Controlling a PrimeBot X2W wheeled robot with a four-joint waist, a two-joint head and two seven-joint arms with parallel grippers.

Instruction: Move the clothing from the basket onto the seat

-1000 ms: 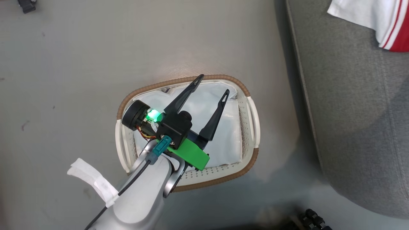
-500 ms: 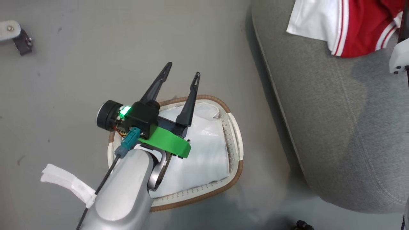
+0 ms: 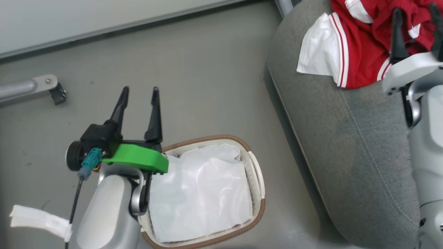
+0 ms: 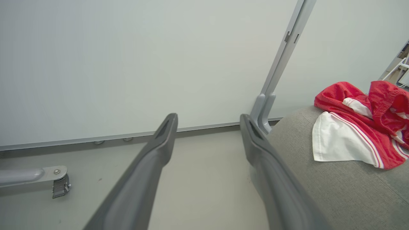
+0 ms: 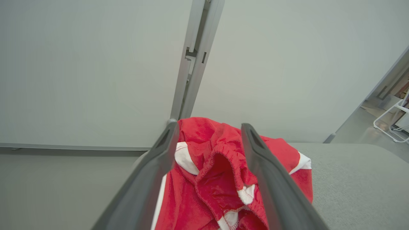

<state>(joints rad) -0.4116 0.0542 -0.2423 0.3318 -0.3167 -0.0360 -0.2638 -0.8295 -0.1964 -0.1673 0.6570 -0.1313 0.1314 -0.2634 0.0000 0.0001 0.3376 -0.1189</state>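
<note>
Grey floor [image 3: 207, 86] holds the basket [image 3: 204, 139]; clothing [image 3: 360, 58] heaps the seat [image 3: 346, 155]; left gripper [image 3: 140, 90], right gripper [image 3: 415, 10] gape, gripping nothing.

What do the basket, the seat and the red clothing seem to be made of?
The basket: probably matte white plastic, judging by its rows of small holes; the brown rim looks woven. The seat: grey woven upholstery fabric, matte, with stitched seams. The clothing: soft red and white textile, possibly a fuzzy knit; it crumples and has a gathered elastic edge.
</note>
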